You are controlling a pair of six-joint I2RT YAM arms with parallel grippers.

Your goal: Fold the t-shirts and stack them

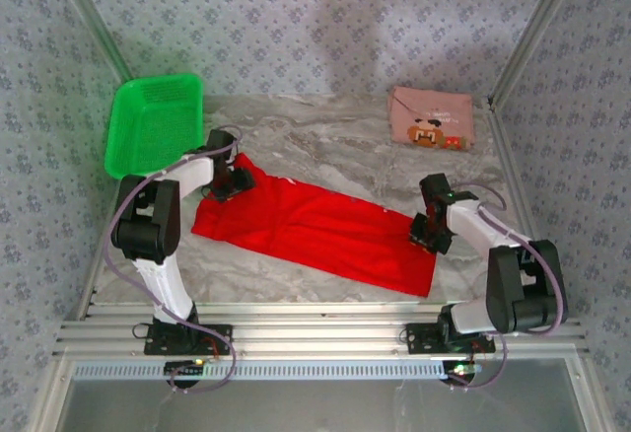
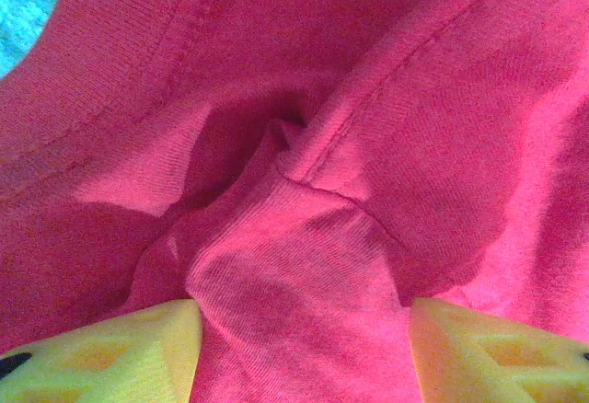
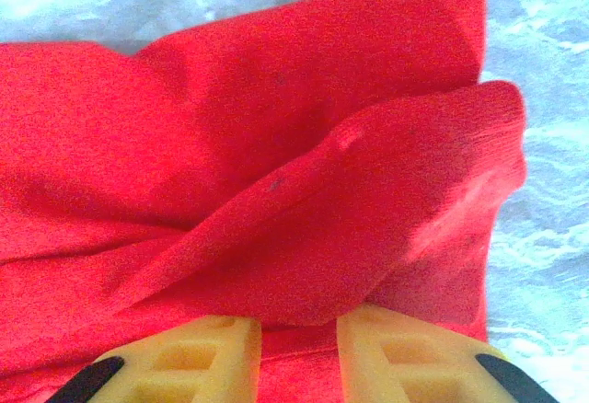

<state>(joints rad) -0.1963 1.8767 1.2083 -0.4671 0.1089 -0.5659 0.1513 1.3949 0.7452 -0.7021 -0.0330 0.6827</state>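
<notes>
The red t-shirt [image 1: 315,225] lies spread as a long slanted strip across the middle of the table, plain side up. My left gripper [image 1: 229,183] is down on its upper left end. In the left wrist view it [image 2: 304,348] stands open, yellow fingers [image 2: 120,352] wide apart with a bunched ridge of red cloth [image 2: 294,265] between them. My right gripper [image 1: 426,233] is at the shirt's right edge. In the right wrist view it [image 3: 299,357] is part open over a raised fold of the red cloth [image 3: 322,237]. The pink t-shirt [image 1: 431,118] lies folded at the back right, print up.
A green mesh basket [image 1: 153,121] stands at the back left, just behind the left arm. Patterned walls close in the table [image 1: 325,146] on three sides. Metal rails run along the near edge by the arm bases.
</notes>
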